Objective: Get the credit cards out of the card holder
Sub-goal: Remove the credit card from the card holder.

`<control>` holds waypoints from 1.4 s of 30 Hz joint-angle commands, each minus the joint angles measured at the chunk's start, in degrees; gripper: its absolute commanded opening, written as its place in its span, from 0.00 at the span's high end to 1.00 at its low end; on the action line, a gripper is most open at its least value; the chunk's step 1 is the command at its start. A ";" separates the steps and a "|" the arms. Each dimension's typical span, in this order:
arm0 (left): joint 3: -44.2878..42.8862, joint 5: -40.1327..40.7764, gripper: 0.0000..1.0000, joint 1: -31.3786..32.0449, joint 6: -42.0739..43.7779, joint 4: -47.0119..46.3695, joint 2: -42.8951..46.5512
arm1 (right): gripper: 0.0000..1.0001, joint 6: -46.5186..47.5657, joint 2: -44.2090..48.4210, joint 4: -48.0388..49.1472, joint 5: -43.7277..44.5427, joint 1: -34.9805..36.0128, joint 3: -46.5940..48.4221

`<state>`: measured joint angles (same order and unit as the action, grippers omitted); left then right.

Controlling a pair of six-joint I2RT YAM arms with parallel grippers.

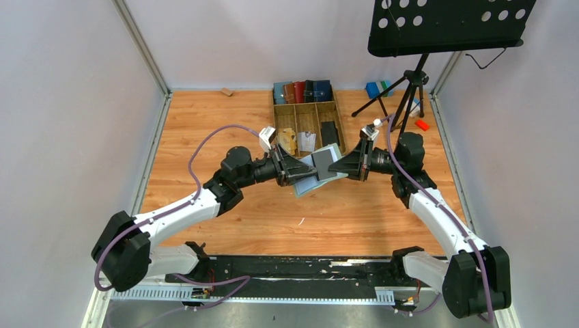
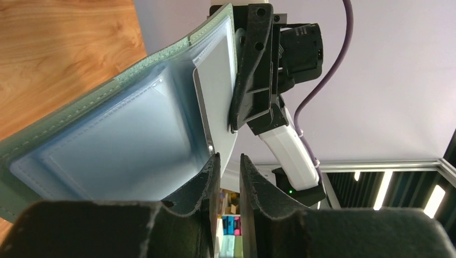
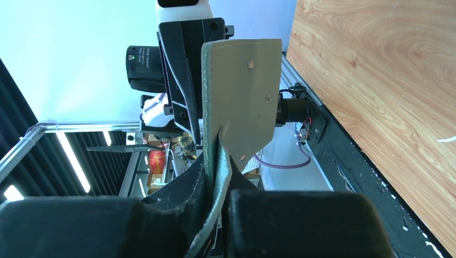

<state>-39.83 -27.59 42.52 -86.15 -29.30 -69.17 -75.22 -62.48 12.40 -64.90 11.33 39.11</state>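
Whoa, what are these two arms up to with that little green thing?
The right arm holds an open green card holder up, above the wooden table. The right gripper is pinched on one flap. The left gripper has its fingers slightly apart, with nothing between them, right beside a grey card that seems to stick partway out of a clear pocket. The card isn't out yet.

card holder [image 3: 242, 97]: matt sage leather-look, stitched | sleeves [image 2: 107, 140]: glossy clear plastic | table [image 1: 225, 130]: smooth wood grain
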 commanded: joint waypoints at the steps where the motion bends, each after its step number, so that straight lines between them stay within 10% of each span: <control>1: -2.29 -0.88 0.74 0.54 1.04 0.31 -0.58 | 0.89 -2.69 0.70 5.57 -0.57 0.18 -0.35; 42: 1.52 -4.29 0.76 -2.18 -3.57 -7.87 -3.48 | 0.88 -2.74 -3.13 7.63 1.53 2.61 0.57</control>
<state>-37.45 -31.16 40.25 -88.64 -32.05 -72.58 -76.47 -65.60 15.35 -63.92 13.37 38.35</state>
